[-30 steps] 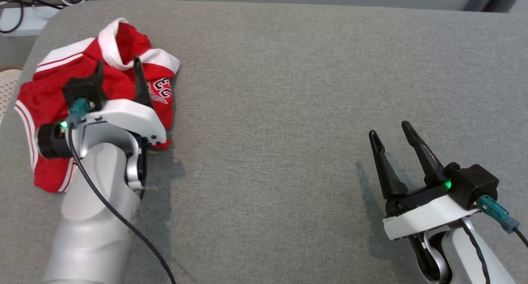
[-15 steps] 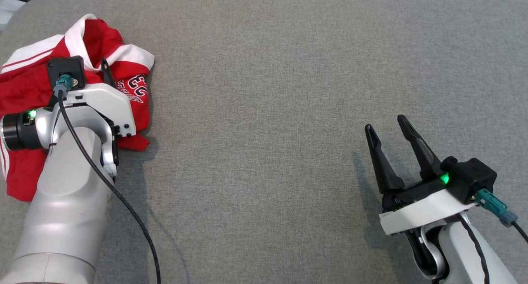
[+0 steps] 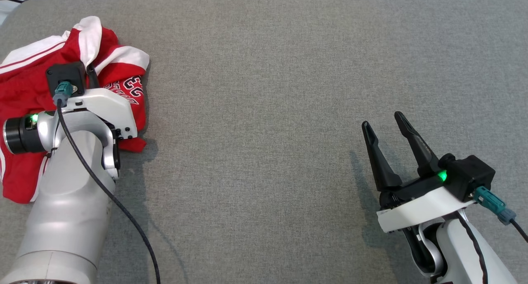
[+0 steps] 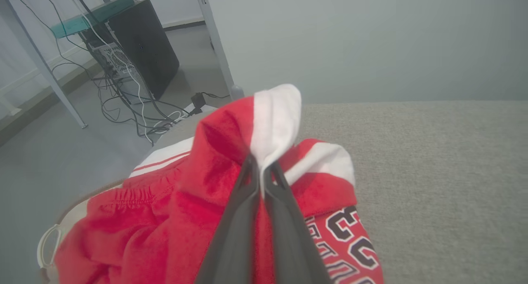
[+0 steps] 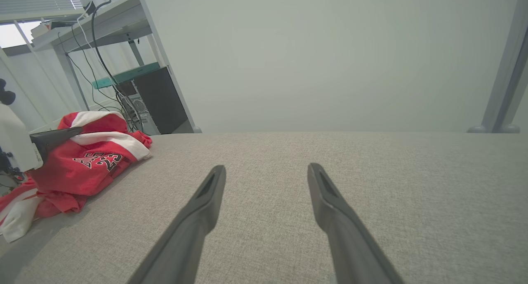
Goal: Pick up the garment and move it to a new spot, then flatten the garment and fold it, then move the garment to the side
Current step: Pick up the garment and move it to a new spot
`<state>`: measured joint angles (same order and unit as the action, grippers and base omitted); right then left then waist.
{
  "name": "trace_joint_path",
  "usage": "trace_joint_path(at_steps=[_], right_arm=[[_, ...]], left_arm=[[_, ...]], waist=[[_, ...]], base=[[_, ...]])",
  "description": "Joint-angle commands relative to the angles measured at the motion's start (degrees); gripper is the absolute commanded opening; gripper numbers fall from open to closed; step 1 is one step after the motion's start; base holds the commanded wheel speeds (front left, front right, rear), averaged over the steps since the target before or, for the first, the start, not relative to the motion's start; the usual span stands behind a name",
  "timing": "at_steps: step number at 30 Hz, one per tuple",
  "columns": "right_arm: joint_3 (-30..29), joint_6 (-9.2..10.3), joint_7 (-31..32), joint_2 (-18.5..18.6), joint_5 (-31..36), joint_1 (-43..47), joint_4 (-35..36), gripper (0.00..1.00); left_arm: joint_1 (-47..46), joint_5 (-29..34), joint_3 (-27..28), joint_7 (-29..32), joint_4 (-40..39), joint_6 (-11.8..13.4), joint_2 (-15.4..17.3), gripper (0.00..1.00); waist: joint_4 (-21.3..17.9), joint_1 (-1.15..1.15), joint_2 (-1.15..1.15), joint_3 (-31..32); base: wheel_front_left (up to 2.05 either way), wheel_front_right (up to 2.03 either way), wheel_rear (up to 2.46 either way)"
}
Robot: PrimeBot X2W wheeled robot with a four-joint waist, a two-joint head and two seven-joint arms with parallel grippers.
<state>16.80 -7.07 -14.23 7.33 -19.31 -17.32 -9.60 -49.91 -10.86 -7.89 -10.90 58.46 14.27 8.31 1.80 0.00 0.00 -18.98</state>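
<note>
The left gripper (image 4: 261, 170) is clamped on a white-edged fold of the red garment (image 4: 165, 218), crumpled at the grey surface's (image 3: 268, 111) far left corner. Only a thin fold is caught, so lifting may pull it free.

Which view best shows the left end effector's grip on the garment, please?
Left wrist view: the left end effector pinches the garment by its white band, close up. The head view mostly hides the pinch behind the wrist; the right wrist view shows it small, side-on.
</note>
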Motion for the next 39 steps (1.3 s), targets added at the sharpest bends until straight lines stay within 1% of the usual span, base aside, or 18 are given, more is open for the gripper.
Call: trace_joint_path(at_steps=[1, 4, 11, 19, 23, 26, 31, 32, 35, 39], right_arm=[[0.87, -0.42, -0.77, -0.44, 0.61, -0.47, 1.92, 1.00], [0.99, -0.42, -0.77, -0.66, 0.66, -0.44, 1.86, 1.00], [0.69, -0.42, -0.77, -1.11, 0.63, -0.43, 1.76, 1.00], [-0.27, -0.42, -0.77, -2.01, 0.25, 0.71, 1.74, 1.00], [-0.81, -0.42, -0.77, -2.39, 0.01, 1.62, 1.76, 1.00], [-1.31, -0.42, -0.77, -2.67, -0.12, 2.24, 1.75, 1.00], [-2.15, -0.42, -0.77, -3.07, -0.17, 3.14, 1.95, 1.00], [-2.15, -0.42, -0.77, -3.07, -0.17, 3.14, 1.95, 1.00], [-2.55, -0.42, -0.77, -3.28, -0.23, 3.63, 1.98, 1.00], [-2.73, -0.42, -0.77, -3.51, -0.24, 4.13, 1.91, 1.00]], left_arm=[[-1.61, -1.06, 1.87, -1.01, -0.98, -0.44, 2.34, 0.00], [-1.10, -2.50, 2.86, -2.36, -1.35, -1.22, 2.13, 0.00], [-0.18, -5.07, 4.25, -3.86, -5.17, -4.26, 0.95, 0.00], [1.86, -6.09, 3.62, -4.07, -15.22, -7.42, -1.85, 0.00], [2.81, -8.37, 2.63, -4.07, -19.54, -10.29, -3.69, 0.00], [3.33, -10.48, 1.02, -3.00, -21.90, -12.19, -4.69, 0.00], [3.68, -13.65, -3.28, -0.49, -25.74, -13.59, -5.33, 0.00], [3.68, -13.65, -3.28, -0.49, -25.74, -13.59, -5.33, 0.00], [3.70, -17.33, -7.29, 0.75, -28.62, -13.60, -5.40, 0.00], [3.26, -22.98, -13.59, 1.73, -32.70, -11.96, -5.41, 0.00]], waist=[[0.04, 0.00, 0.00, 0.08], [0.02, 0.00, 0.00, 0.34], [-0.39, 0.00, 0.00, 2.15], [-2.25, 0.00, 0.00, 5.74], [-3.64, 0.00, 0.00, 7.55], [-4.95, 0.00, 0.00, 8.79], [-7.58, 0.00, 0.00, 10.40], [-7.58, 0.00, 0.00, 10.40], [-9.40, 0.00, 0.00, 11.15], [-11.88, 0.00, 0.00, 11.91]], base=[[0.00, 0.00, 0.00], [0.00, 0.00, 0.00], [0.00, 0.00, 0.00], [0.00, 0.00, 0.00], [0.00, 0.00, 0.00], [0.00, 0.00, 0.00], [0.00, 0.00, 0.00], [0.00, 0.00, 0.00], [0.00, 0.00, 0.00], [0.00, 0.00, 0.00]])
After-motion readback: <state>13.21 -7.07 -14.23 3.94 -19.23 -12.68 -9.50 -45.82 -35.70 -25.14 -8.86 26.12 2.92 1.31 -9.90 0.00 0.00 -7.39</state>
